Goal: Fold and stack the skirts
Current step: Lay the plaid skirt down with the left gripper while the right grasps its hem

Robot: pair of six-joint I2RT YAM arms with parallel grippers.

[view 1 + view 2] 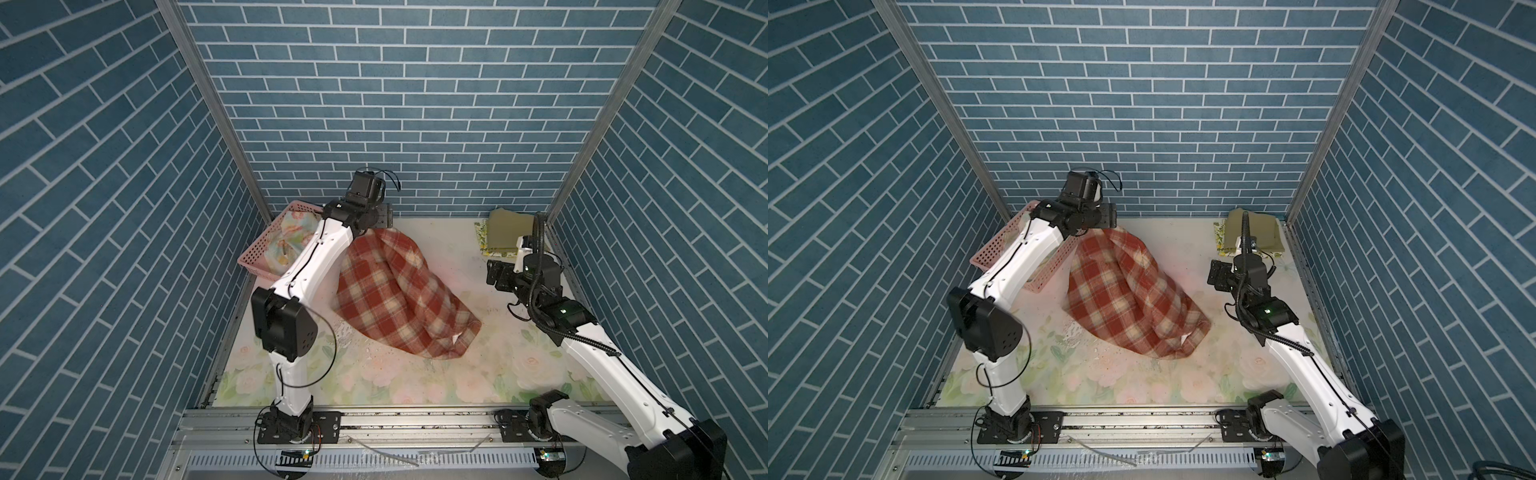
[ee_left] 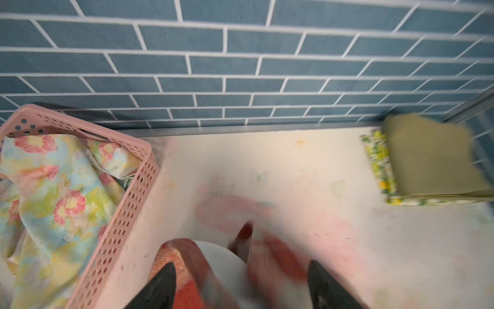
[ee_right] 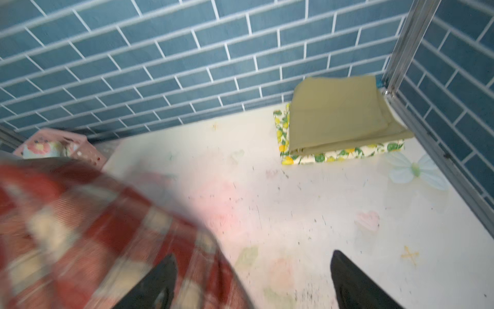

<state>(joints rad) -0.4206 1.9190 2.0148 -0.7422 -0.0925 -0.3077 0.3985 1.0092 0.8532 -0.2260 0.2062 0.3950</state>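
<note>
Left wrist view shows your left gripper (image 2: 240,263) open-jawed, plaid skirt (image 1: 395,291) loose between, heaped mid-table; right gripper (image 3: 254,254) at three o'clock gapes empty. Pinch two hem corners, spread flat, fold, then stack on the olive skirt (image 1: 509,230) at one o'clock.

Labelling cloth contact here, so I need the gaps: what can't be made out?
Plaid skirt: motion-blurred in both wrist views; whether it touches the open left gripper is unclear.
Floral skirt: in a top view the left arm hides most of it.
Lemon skirt: the olive skirt covers all but its edges.
</note>
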